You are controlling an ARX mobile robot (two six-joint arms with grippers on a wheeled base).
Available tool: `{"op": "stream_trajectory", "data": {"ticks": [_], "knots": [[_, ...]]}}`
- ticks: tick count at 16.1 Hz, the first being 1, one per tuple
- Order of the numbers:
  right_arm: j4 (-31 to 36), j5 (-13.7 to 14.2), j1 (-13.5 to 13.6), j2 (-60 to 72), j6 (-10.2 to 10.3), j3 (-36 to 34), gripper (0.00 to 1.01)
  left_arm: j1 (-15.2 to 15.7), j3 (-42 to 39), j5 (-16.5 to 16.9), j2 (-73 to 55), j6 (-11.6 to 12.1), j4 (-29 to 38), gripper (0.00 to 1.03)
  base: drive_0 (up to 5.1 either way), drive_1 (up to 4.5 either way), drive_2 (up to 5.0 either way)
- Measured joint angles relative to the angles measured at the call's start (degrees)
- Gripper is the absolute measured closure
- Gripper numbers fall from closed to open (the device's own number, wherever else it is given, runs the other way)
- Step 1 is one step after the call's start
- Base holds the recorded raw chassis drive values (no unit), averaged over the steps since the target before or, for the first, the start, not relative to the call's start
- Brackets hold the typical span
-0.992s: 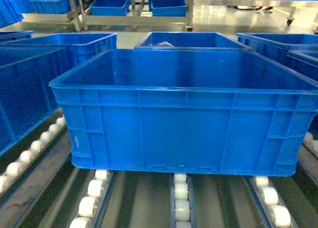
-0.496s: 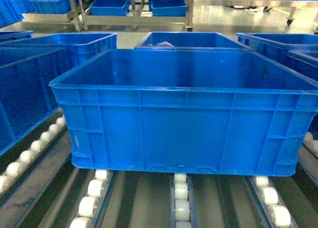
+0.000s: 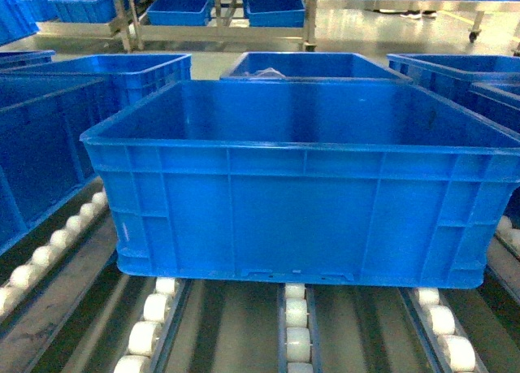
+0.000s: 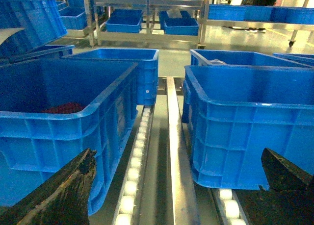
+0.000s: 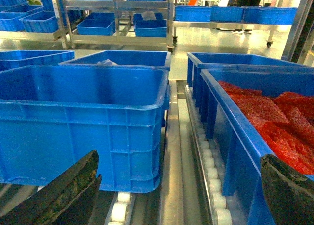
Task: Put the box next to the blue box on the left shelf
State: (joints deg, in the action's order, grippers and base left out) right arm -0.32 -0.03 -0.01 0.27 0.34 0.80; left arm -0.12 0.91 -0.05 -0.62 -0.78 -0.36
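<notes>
The box (image 3: pixel 301 219), a large bright-blue crate with ribbed walls, sits empty on the white rollers (image 3: pixel 296 324) of the grey shelf rails. To its left stands another blue box (image 3: pixel 41 145), with a narrow gap between them. In the left wrist view the box (image 4: pixel 250 127) is on the right, the neighbouring blue box (image 4: pixel 54 117) on the left. My left gripper (image 4: pixel 177 152) is open over the rail between them, holding nothing. The right wrist view has the box (image 5: pixel 83 127) on the left. My right gripper (image 5: pixel 179 157) is open beside it, also holding nothing. Neither gripper shows in the head view.
A blue crate holding red material (image 5: pixel 265 117) stands right of the box. More blue crates (image 3: pixel 313 64) sit behind it on the rollers. Metal racks with small blue bins (image 3: pixel 219 15) stand across the shiny floor at the back.
</notes>
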Motion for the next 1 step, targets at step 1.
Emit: {"op": "stream_trajectory", "data": {"ticks": [1], "knots": [[0.00, 0.00, 0.00, 0.00, 0.00, 0.00, 0.03, 0.00, 0.00, 0.00, 0.00, 0.00, 0.00, 0.05, 0.0, 0.00, 0.0]]}}
